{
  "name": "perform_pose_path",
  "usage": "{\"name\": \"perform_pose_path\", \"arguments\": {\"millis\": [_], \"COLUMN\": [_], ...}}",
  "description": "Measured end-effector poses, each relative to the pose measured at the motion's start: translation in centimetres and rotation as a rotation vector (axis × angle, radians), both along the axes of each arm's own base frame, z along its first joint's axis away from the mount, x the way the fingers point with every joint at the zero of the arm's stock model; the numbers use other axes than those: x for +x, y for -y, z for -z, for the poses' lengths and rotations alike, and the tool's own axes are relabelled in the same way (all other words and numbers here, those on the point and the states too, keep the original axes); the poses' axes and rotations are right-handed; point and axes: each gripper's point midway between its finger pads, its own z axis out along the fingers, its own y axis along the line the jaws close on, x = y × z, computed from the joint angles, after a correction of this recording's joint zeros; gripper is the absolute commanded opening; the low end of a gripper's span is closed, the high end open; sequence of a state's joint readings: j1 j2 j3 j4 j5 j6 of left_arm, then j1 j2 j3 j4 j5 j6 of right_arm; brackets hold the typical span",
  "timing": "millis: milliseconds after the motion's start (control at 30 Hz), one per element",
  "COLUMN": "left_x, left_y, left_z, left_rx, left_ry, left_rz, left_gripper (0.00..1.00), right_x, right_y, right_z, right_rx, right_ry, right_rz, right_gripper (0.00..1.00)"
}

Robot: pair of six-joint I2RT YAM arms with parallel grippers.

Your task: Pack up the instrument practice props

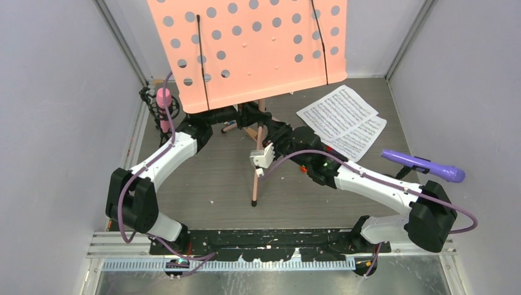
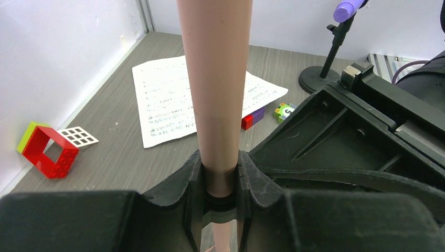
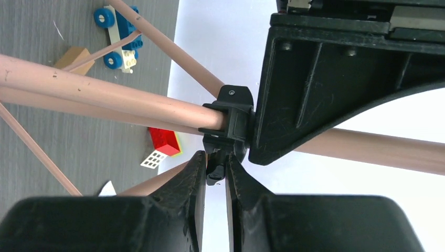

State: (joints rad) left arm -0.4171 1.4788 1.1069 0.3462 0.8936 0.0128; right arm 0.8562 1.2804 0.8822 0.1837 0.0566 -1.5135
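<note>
Collapsing the pink music stand (image 1: 246,43) looks in hand: left gripper (image 2: 219,173) clamps its pole (image 2: 215,79), right gripper (image 3: 215,173) pinches the black collar latch (image 3: 214,169); next, that latch needs freeing

Can't see the top of the pink music rack (image 1: 246,49), chopped off at 12 o'clock overhead. No reading the sheet-music pages (image 1: 338,114) either, notes way too small. Left wrist cam: only a sliver of the purple microphone (image 2: 347,9) at 1 o'clock. Right wrist cam: blue toy car (image 3: 125,27) at 11 o'clock, partly behind 2 tripod legs (image 3: 173,51).
</note>
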Motion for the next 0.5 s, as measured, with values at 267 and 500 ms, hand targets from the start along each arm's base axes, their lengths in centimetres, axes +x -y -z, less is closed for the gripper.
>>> {"name": "perform_pose_path", "arguments": {"millis": [267,500], "left_x": [0.0,0.0], "left_y": [0.0,0.0], "left_z": [0.0,0.0], "left_rx": [0.000,0.000], "left_ry": [0.000,0.000], "left_rz": [0.000,0.000], "left_gripper": [0.00,0.00], "right_x": [-0.6,-3.9], "right_y": [0.5,3.0], "right_z": [0.2,-5.5], "right_rx": [0.064,0.474], "right_ry": [-0.075,-0.196], "right_rz": [0.026,0.036], "right_gripper": [0.80,1.00]}}
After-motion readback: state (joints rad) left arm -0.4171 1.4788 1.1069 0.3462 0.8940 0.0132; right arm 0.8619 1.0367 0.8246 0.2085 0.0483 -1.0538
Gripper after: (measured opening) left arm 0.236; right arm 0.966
